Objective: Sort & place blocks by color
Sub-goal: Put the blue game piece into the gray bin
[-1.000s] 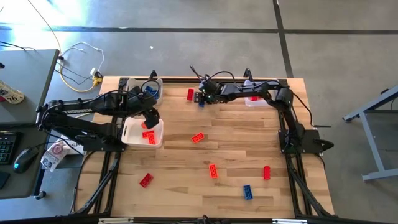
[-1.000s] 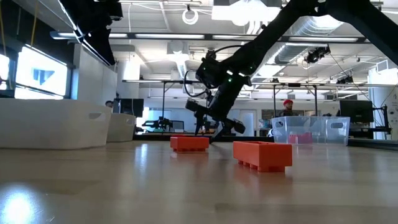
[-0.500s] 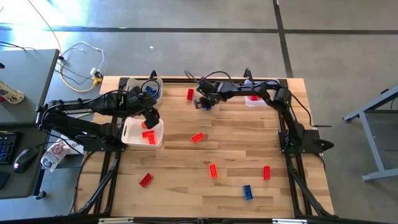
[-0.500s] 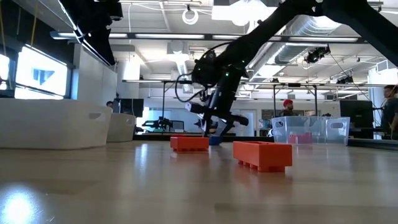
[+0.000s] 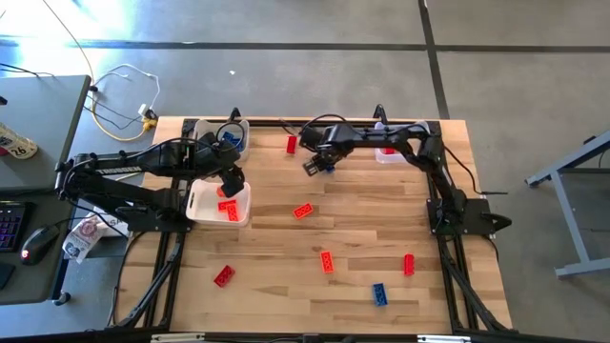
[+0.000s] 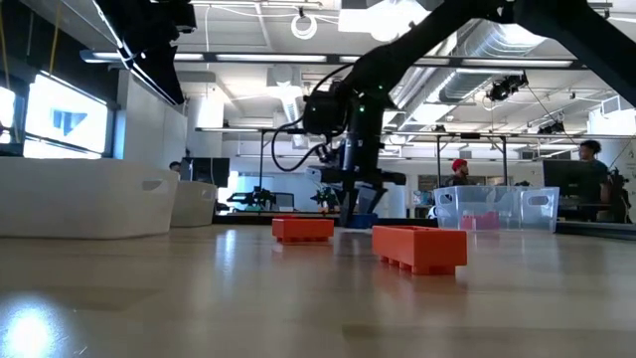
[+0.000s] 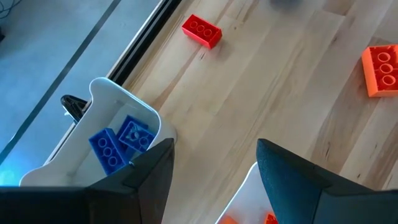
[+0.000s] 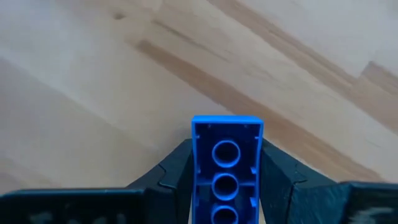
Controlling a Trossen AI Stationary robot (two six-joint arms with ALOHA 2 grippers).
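Right claw (image 8: 227,171) grips one blue block (image 8: 226,163); two more (image 7: 118,142) sit binned.

High view straight down over whole table (image 5: 381,238); low view level across it; wrist views close, angled down; all share the wooden top.

The scene is brightly and evenly lit from ceiling lamps (image 6: 298,22). Glare is seen on the near worktop (image 6: 30,328) in the low view, where the foreground is blurred. Shadows are soft.
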